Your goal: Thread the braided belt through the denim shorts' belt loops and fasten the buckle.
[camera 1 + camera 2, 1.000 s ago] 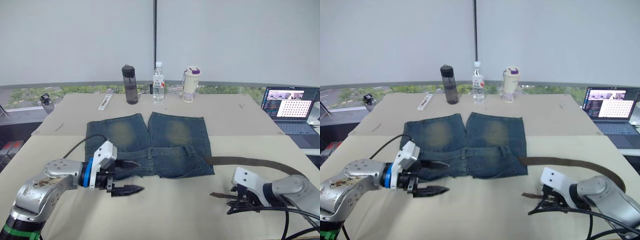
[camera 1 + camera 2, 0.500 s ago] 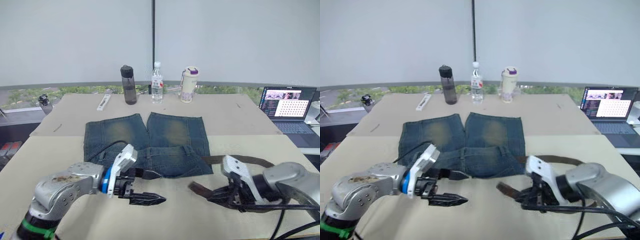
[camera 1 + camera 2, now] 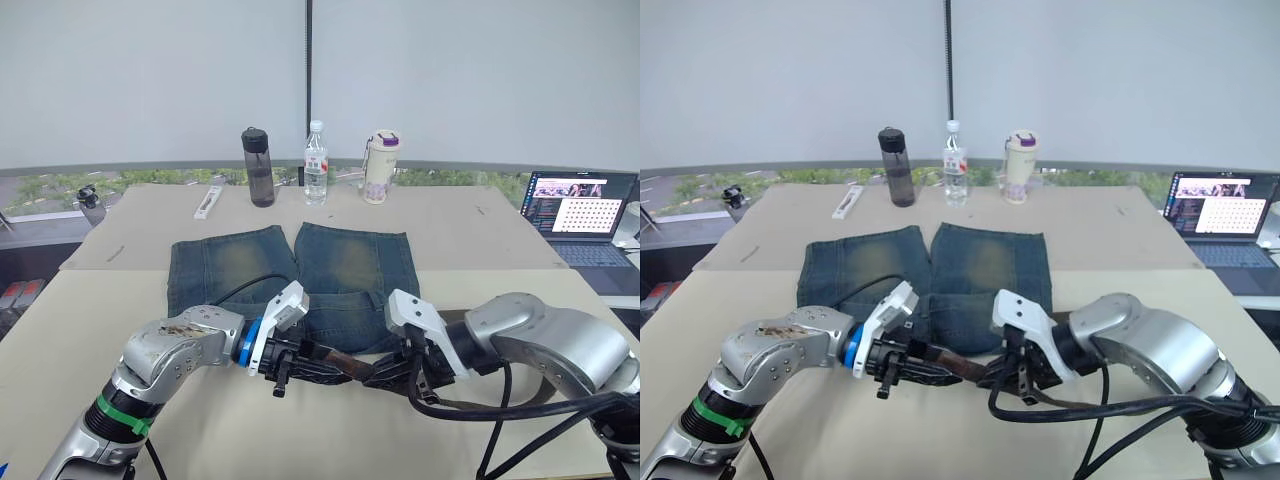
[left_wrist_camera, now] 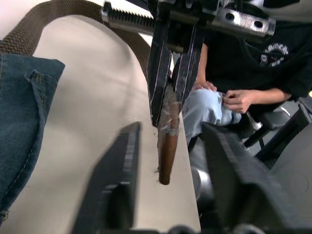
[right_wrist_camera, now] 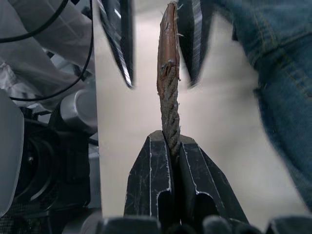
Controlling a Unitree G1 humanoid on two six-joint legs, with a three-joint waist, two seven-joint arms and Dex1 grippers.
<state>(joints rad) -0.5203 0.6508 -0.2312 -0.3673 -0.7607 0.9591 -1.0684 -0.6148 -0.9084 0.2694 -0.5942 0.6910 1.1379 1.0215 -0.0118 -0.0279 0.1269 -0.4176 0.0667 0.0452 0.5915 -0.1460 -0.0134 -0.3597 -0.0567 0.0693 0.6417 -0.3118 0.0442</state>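
The denim shorts lie flat mid-table, legs pointing away, with the waistband nearest me and partly behind the grippers. I cannot pick out the belt loops. My right gripper is shut on the braided belt just behind its plain brown tip and holds it above the table in front of the waistband. My left gripper meets it head-on. Its two fingers stand on either side of the tip with gaps, touching nothing. The rest of the strap trails off to the right. The buckle is out of view.
At the table's far edge stand a dark bottle, a clear water bottle and a cream tumbler, with a white object to their left. A laptop sits far right. A seated person is at the table's near side. Black cables hang under my right arm.
Both grippers have come together in front of the waistband. The right one carried the belt tip leftward. The left one swung right, and its wide-open fingers have narrowed around the tip.
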